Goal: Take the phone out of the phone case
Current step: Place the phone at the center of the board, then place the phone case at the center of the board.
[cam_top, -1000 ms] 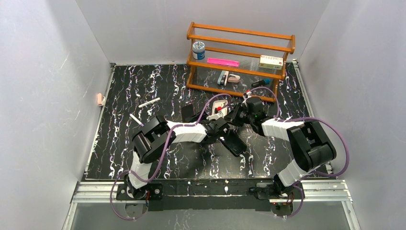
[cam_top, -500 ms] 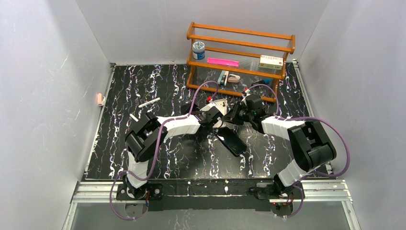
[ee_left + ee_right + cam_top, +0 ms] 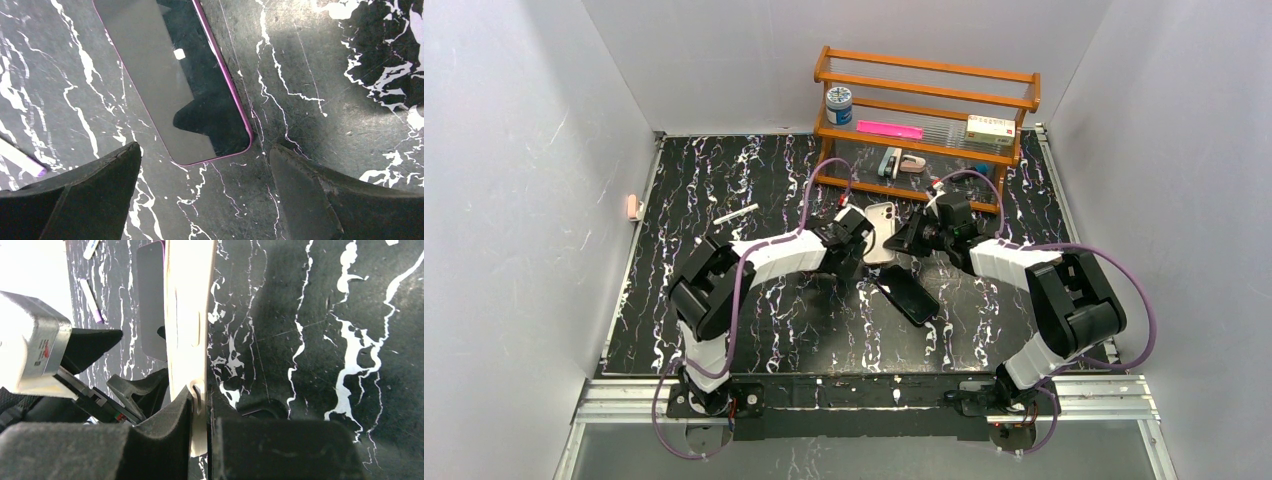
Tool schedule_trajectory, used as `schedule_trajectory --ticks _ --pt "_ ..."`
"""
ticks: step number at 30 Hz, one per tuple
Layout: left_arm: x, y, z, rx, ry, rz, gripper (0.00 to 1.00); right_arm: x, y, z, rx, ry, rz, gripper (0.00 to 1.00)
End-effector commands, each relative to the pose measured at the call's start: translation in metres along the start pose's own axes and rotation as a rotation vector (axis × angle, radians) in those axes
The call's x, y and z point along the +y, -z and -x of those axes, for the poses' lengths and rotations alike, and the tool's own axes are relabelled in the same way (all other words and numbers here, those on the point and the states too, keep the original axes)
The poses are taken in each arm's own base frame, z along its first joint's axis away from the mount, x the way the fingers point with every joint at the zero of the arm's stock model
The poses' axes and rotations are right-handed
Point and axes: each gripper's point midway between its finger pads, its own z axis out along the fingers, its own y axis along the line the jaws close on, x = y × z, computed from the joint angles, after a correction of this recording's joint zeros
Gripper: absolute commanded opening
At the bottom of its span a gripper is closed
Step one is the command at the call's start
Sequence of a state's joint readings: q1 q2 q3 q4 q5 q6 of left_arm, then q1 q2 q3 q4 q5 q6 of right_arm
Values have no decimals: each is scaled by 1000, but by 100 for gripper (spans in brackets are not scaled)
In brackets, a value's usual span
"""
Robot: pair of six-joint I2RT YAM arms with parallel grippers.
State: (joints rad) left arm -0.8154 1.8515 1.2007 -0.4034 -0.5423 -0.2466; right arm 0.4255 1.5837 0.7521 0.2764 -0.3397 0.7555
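Observation:
A cream phone case (image 3: 882, 230) is held on edge above the table by my right gripper (image 3: 908, 238), whose fingers are shut on its lower rim (image 3: 200, 405). In the right wrist view the case (image 3: 187, 315) is edge-on, and I cannot tell whether anything is inside it. A phone with a purple rim (image 3: 175, 75) lies screen up on the table. It also shows beyond the case in the right wrist view (image 3: 150, 300). My left gripper (image 3: 205, 150) is open and empty just short of the phone's near corner, left of the case (image 3: 861, 240).
A flat black slab (image 3: 907, 295) lies on the table in front of the grippers. A wooden shelf rack (image 3: 924, 120) with small items stands at the back. Two white pens (image 3: 736, 213) (image 3: 707, 248) lie at the left. Grey walls close both sides.
My left gripper has swung away from the black slab toward the back left and now hovers over the purple-rimmed phone. The right gripper has kept its hold and stayed almost still.

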Motion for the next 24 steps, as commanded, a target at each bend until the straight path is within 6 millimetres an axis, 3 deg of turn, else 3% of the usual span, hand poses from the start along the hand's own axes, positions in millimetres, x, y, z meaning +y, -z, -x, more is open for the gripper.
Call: schedule_trajectory --ticks 1,6,13,19,24 --pt "3 13 -4 35 130 -108 98 21 -2 16 -15 38 68 1" --pt "24 35 13 -18 276 -183 98 28 -11 16 32 57 104 1" --pt "79 73 27 -127 506 -283 98 32 -34 15 73 41 126 1" --pt "133 100 21 -254 555 -193 98 33 -57 8 118 19 143 1" --pt "148 107 8 -303 548 -139 98 31 -74 -4 172 -6 155 1"
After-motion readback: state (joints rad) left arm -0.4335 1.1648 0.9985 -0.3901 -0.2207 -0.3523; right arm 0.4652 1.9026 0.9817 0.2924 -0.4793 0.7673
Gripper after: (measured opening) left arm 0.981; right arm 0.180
